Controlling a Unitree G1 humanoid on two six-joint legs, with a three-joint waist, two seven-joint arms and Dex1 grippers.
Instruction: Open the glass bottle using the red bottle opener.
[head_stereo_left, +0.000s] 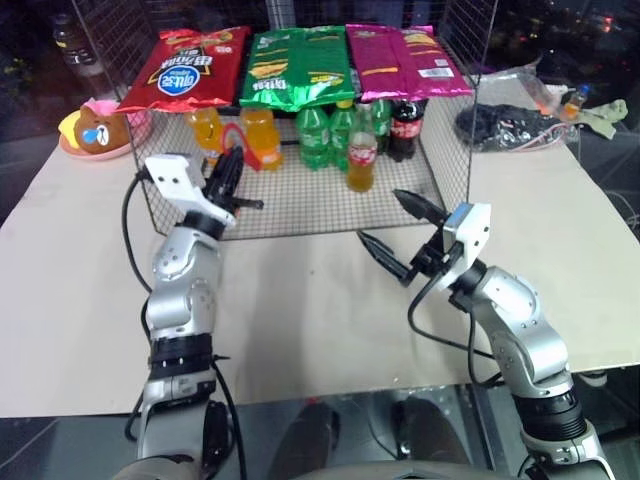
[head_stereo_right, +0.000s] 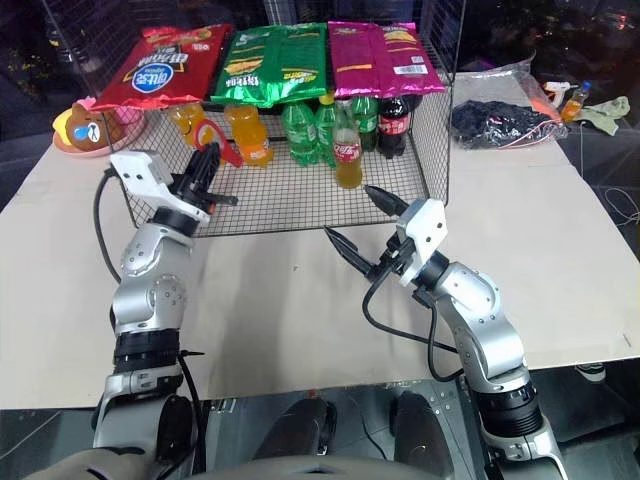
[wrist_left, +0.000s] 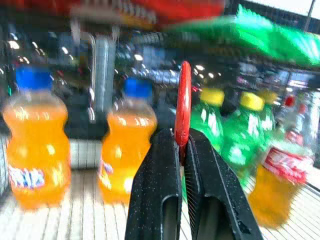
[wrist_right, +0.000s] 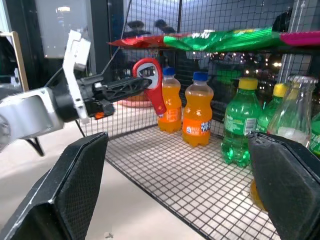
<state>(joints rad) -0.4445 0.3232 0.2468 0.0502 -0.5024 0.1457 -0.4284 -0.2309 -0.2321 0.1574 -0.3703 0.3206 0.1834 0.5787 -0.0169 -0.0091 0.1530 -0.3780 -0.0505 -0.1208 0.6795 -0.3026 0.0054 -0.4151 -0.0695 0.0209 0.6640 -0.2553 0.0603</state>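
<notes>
The glass bottle (head_stereo_left: 362, 150), with orange drink and a red-and-white label, stands upright on the wire shelf floor (head_stereo_left: 300, 205), in front of the green bottles. My left gripper (head_stereo_left: 229, 172) is at the shelf's left front, shut on the red bottle opener (head_stereo_left: 233, 134). The opener's rounded head sticks up past the fingertips. In the left wrist view the opener (wrist_left: 183, 102) is edge-on between the black fingers (wrist_left: 157, 170). My right gripper (head_stereo_left: 384, 220) hovers open in front of the shelf, below the bottle, with nothing in it. The right wrist view has the opener (wrist_right: 151, 82) at left and the bottle (wrist_right: 296, 112) at right.
Two orange soda bottles (head_stereo_left: 258, 135), green bottles (head_stereo_left: 318, 132) and a dark cola bottle (head_stereo_left: 407, 125) stand at the back of the shelf. Chip bags (head_stereo_left: 300, 65) lie on top. A plush toy (head_stereo_left: 95, 130) sits far left and a dark bag (head_stereo_left: 510, 128) far right on the beige table (head_stereo_left: 300, 330).
</notes>
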